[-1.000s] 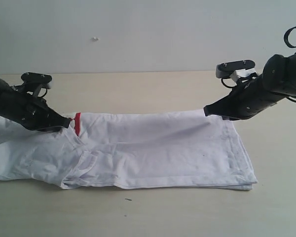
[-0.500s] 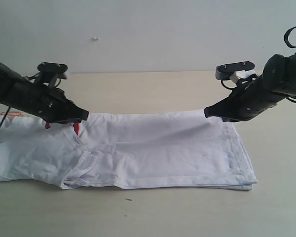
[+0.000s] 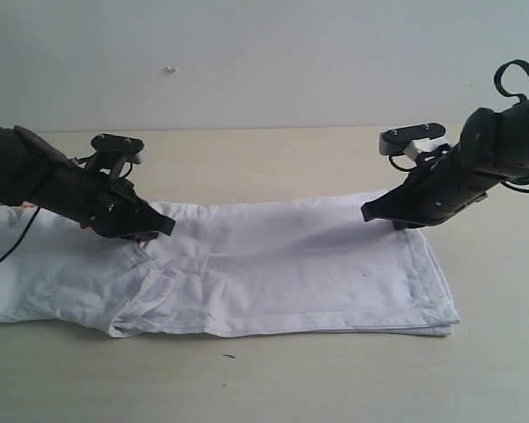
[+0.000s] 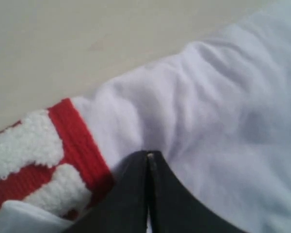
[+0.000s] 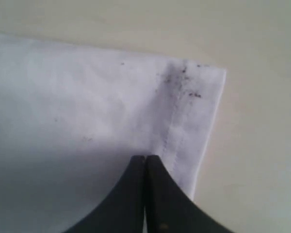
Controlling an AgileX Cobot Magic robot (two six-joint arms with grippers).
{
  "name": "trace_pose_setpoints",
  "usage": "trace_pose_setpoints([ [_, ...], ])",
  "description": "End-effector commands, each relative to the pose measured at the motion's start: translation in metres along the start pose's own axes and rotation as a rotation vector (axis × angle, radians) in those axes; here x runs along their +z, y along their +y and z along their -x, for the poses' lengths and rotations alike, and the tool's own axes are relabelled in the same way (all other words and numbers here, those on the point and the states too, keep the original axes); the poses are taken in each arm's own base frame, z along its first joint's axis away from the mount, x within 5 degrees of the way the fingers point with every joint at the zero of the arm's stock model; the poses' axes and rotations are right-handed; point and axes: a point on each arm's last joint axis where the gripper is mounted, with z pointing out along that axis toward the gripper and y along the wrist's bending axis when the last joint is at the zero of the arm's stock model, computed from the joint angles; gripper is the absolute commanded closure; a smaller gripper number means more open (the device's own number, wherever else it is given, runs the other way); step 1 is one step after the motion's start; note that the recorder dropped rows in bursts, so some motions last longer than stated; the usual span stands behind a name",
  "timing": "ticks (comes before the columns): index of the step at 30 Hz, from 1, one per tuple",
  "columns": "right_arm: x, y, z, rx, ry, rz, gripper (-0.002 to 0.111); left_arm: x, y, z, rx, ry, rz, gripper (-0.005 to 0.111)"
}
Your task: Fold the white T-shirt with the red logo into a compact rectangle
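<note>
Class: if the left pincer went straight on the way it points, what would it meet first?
The T-shirt: the shut left pincer points at white cloth just beside the logo. Its tip may already be touching the cloth, as depth is unclear.

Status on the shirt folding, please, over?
Left gripper shut on white T-shirt beside red logo. Right gripper shut on hem corner. No obstruction seen.

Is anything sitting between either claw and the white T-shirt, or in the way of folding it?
Nothing visible. The left claw, shut, is at the far edge of the white T-shirt, beside the red logo; the right claw, shut, is at its hem corner. The table nearby holds only a tiny dark speck.
</note>
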Motion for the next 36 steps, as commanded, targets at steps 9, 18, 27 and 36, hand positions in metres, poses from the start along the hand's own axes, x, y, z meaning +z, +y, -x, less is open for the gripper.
trace_pose_setpoints([
  [9,-0.014,0.008,0.019,0.016,-0.027,0.077,0.108,-0.055,-0.007,0.032,0.086,-0.127,0.027,0.107],
  [18,0.019,0.012,0.011,-0.011,0.024,0.104,0.108,-0.058,0.020,0.013,-0.007,-0.087,0.056,0.107],
  [27,-0.010,0.042,0.049,-0.069,-0.081,0.156,0.108,-0.059,0.023,0.014,-0.010,-0.094,0.069,0.107],
  [36,0.004,0.103,0.047,-0.130,-0.120,0.213,0.108,-0.059,0.023,0.014,-0.010,-0.096,0.073,0.107],
])
